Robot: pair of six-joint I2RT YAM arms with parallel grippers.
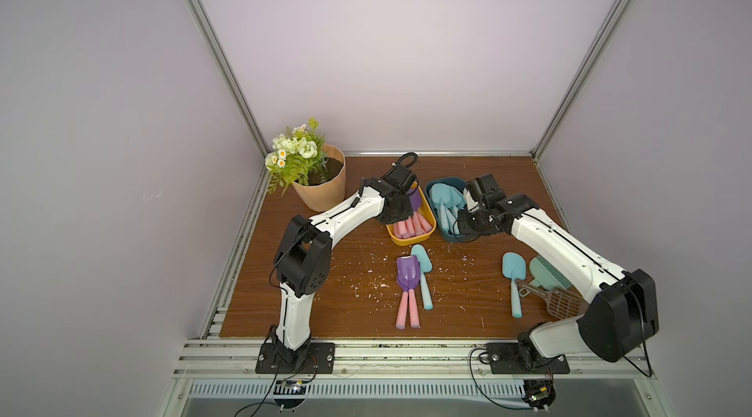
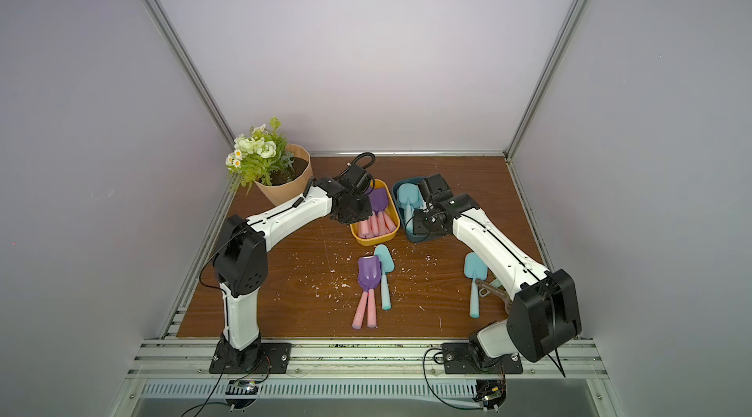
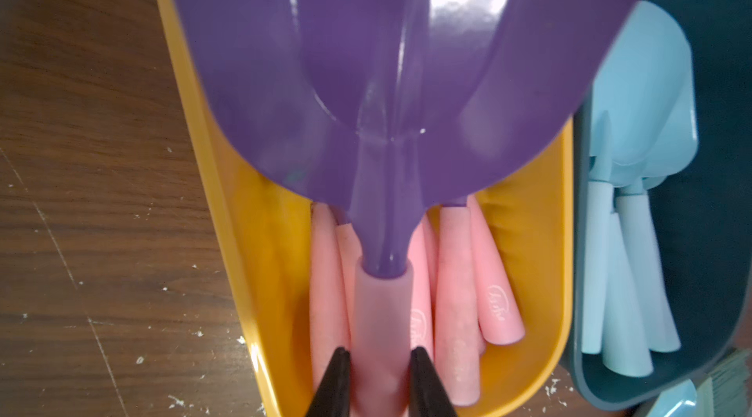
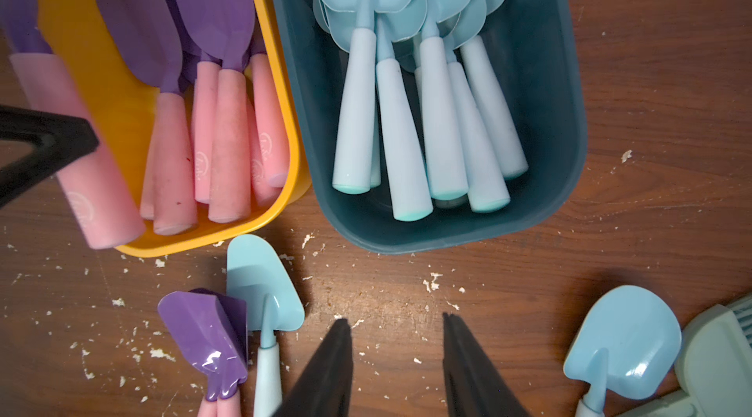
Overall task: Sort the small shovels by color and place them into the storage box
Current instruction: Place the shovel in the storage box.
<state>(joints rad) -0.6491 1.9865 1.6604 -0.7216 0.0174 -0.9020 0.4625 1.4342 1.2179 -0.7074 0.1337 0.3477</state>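
The left tool [image 3: 379,354] pinches the purple shovel [image 3: 386,69] by its pink handle above the yellow box [image 3: 541,232]; the right tool [image 4: 394,321] hangs spread, empty. Released crooked, it could ride on the stacked shovels [image 3: 455,305] and tip out

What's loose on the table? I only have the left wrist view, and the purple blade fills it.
Observer: Four shovels. Two purple shovels lie nested together, an aqua shovel is right beside them, and a second aqua shovel lies off to the robot's right.
Operator: Right gripper free?
Observer: Yes. The right gripper is open and empty, close to the blue box.
Operator: Any clutter?
Observer: A brown slotted scoop lies beside the second aqua shovel.
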